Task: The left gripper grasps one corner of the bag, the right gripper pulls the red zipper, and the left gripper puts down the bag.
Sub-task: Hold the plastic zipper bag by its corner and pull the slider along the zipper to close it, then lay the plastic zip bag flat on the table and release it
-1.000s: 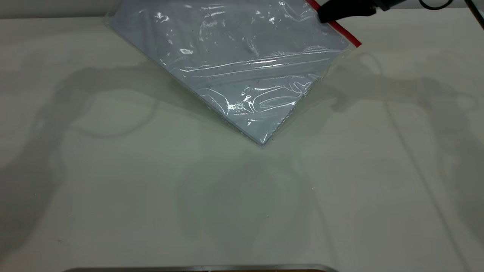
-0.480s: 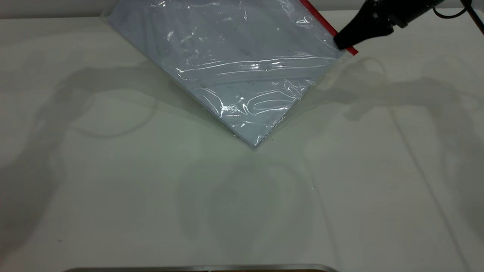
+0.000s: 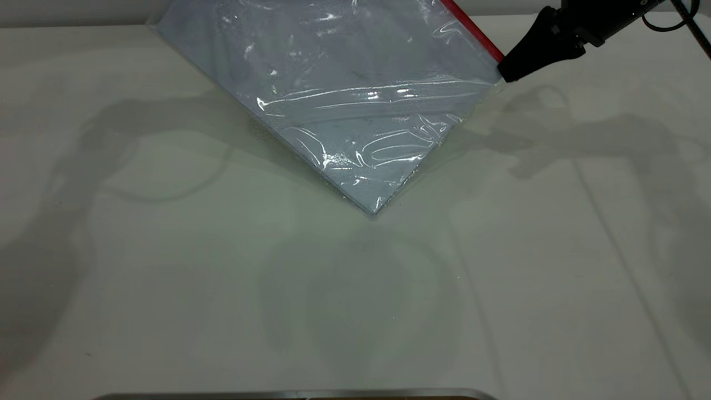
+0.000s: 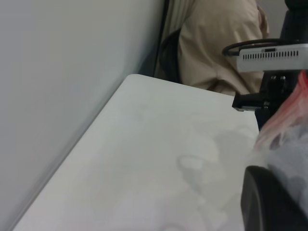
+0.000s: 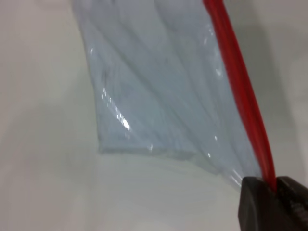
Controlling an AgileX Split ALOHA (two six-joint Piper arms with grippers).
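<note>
I see the white table point(image 3: 166, 278) carrying the bag point(image 3: 355, 100), which is tilted with its lowest corner touching the surface at centre. The right gripper point(image 3: 508, 71) sits at the bag's right-hand corner, fingers pinched on the near end of the red zipper point(image 3: 472, 30). The left gripper point(image 4: 269, 202) is nearly closed, most likely pinching the bag's raised upper edge.

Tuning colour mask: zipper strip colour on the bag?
Bright red zipper strip, clearest in the right wrist view.
</note>
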